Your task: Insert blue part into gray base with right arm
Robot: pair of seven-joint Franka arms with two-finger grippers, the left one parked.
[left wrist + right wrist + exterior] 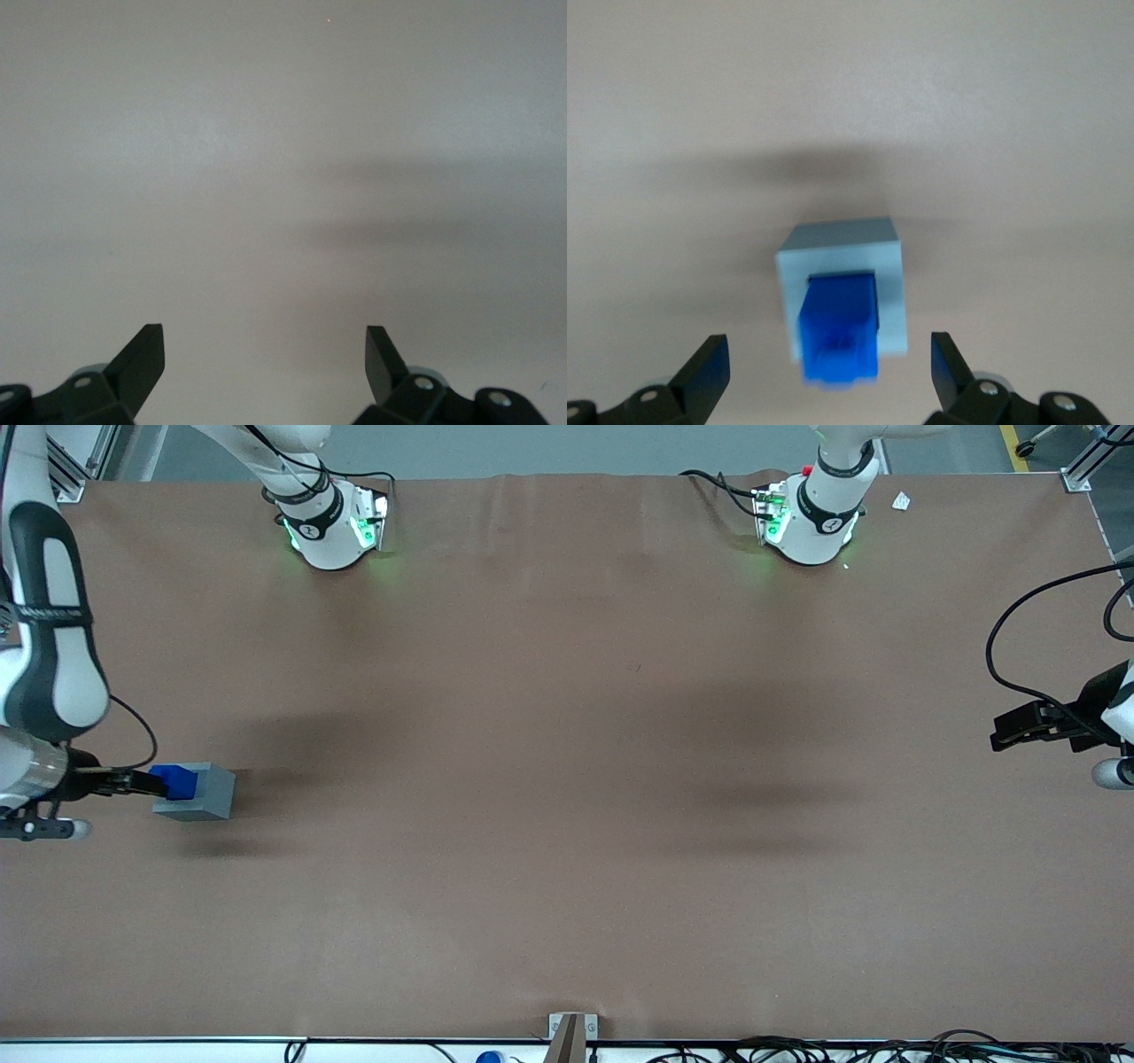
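Note:
The gray base [211,795] stands on the brown table toward the working arm's end. The blue part [180,781] sits in its top recess and sticks out upward. The right arm's gripper [142,783] is above the blue part and open. In the right wrist view the blue part [842,329] stands in the gray base [891,297]. It lies below the two black fingers [709,363] of the gripper [828,347], which are spread wide with clear gaps on both sides. Nothing is held.
The two arm bases [332,527] [811,518] stand at the table edge farthest from the front camera. The parked arm's gripper [1032,726] hangs over the table's other end, with a black cable [1001,646]. A metal bracket [571,1032] sits at the nearest edge.

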